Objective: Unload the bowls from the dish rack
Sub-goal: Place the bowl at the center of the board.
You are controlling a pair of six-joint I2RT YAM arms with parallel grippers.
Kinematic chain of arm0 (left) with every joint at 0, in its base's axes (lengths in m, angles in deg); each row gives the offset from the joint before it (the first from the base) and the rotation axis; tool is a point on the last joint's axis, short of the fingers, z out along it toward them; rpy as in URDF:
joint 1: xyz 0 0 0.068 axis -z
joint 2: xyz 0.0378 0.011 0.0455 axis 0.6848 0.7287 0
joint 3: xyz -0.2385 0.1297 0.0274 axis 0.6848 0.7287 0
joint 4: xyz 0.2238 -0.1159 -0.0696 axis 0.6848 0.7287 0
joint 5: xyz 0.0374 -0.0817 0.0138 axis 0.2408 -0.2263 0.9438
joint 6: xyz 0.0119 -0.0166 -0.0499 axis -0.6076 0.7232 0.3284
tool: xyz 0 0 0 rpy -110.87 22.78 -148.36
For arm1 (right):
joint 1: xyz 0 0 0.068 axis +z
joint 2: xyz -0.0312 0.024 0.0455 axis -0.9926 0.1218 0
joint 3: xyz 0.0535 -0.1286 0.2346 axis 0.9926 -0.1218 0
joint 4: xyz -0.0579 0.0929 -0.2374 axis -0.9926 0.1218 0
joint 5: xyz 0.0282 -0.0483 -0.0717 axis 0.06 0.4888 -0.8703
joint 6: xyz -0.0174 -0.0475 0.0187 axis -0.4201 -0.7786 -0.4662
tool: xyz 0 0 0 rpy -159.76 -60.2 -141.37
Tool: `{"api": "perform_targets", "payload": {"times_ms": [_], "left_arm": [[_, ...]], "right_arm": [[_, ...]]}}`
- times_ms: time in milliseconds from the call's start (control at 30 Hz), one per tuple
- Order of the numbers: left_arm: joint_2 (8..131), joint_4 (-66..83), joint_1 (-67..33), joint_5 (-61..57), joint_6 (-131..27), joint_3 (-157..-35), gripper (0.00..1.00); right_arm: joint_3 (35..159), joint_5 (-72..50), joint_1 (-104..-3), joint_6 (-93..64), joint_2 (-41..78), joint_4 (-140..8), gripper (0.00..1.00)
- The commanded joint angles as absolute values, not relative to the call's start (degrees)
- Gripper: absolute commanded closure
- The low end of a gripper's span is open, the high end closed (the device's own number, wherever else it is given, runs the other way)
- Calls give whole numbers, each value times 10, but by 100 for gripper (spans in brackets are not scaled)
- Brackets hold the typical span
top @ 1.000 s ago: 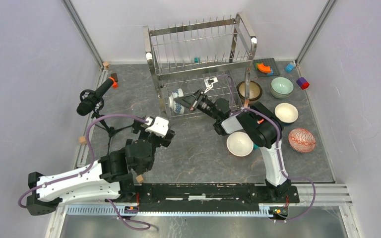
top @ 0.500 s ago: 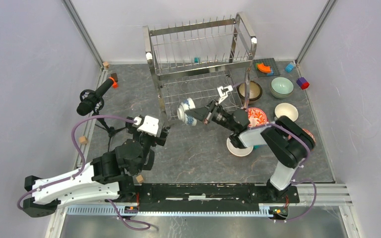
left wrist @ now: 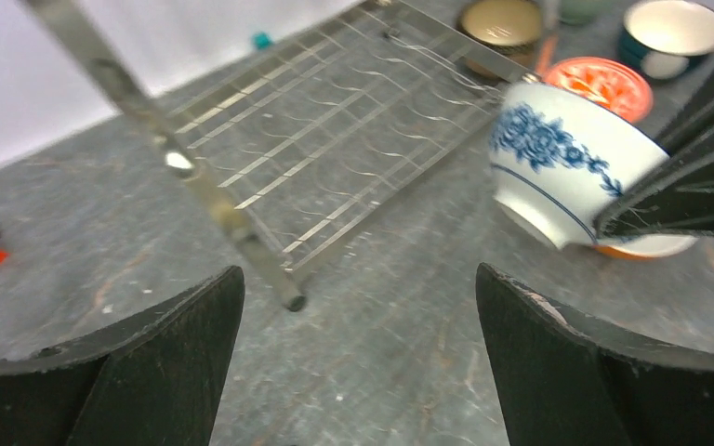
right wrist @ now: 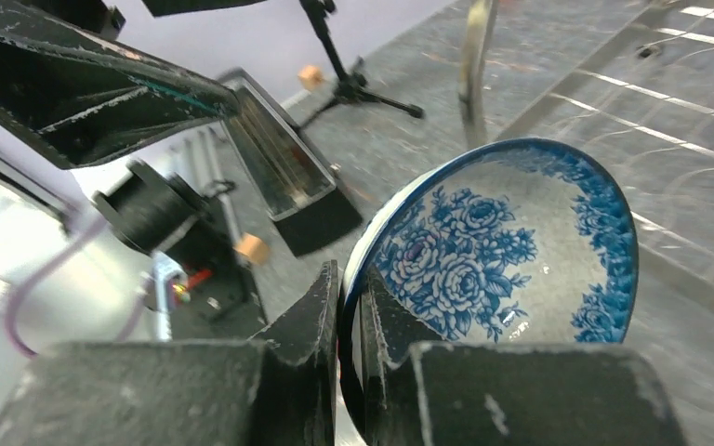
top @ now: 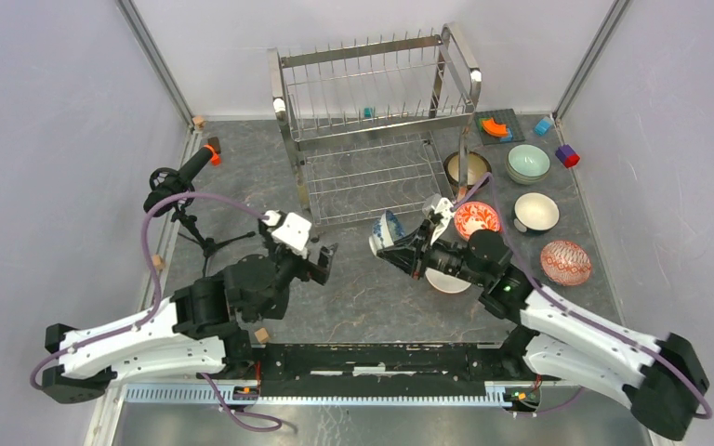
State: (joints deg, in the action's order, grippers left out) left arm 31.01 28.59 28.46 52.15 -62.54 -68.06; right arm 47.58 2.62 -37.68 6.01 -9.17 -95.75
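Centrally, between the two arms, the blue-and-white bowl (top: 387, 229) hangs in the air above the table (top: 372, 302), just in front of the dish rack (top: 372, 181) and clear of its wires; no other bowl is visible on either tier. The right pincer (right wrist: 351, 281) is closed on the bowl's rim, one finger inside the wall and one outside. The bowl is therefore tipped on its side, with the flowered inside facing back along the right arm and the foot pointing away toward the left arm. The left pincer (left wrist: 358, 277) is fully open and holds nothing; it points at the bowl from the robot's left, near it but not touching. The bowls already set down, among them the red-patterned bowl (top: 477, 220), the cream white bowl (top: 536, 211) and the pale green bowl (top: 528, 163), lie on the opposite side, to the robot's right of the held bowl. Judged from this layout, the coming move turns on that left-right choice. A placement calls for a swing right and a turn to bring the foot downward. A handover would need only a short reach, since the foot already faces the open left pincer.
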Motion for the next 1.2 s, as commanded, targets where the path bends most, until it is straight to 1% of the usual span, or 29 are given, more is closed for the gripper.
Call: {"api": "perform_targets", "payload": {"times_ms": [0,100,167,267,433,600,767,1067,1167], "left_arm": [[350,306,284,417,-541,-718,0],[350,302,284,408,-491,-731,0],[336,293,284,423,-445,-734,0],[311,276,284,392,-406,-729,0],[301,283,284,304,-367,-725,0],[357,356,284,248,-349,-748,0],[417,391,284,239,-307,-755,0],[493,401,283,214,-285,-772,0],[516,416,283,220,-284,-784,3]], "right_arm": [[576,-121,-323,-182,-180,-636,100],[580,-175,-279,-237,-211,-560,100],[575,-208,-246,-259,-225,-540,100],[576,-278,-174,-293,-227,-528,100],[612,-432,-24,-364,-153,-487,100],[597,-497,66,-410,-113,-522,100],[583,-520,110,-436,-116,-558,100],[597,-546,142,-439,-73,-541,100],[612,-572,145,-429,-50,-528,100]]}}
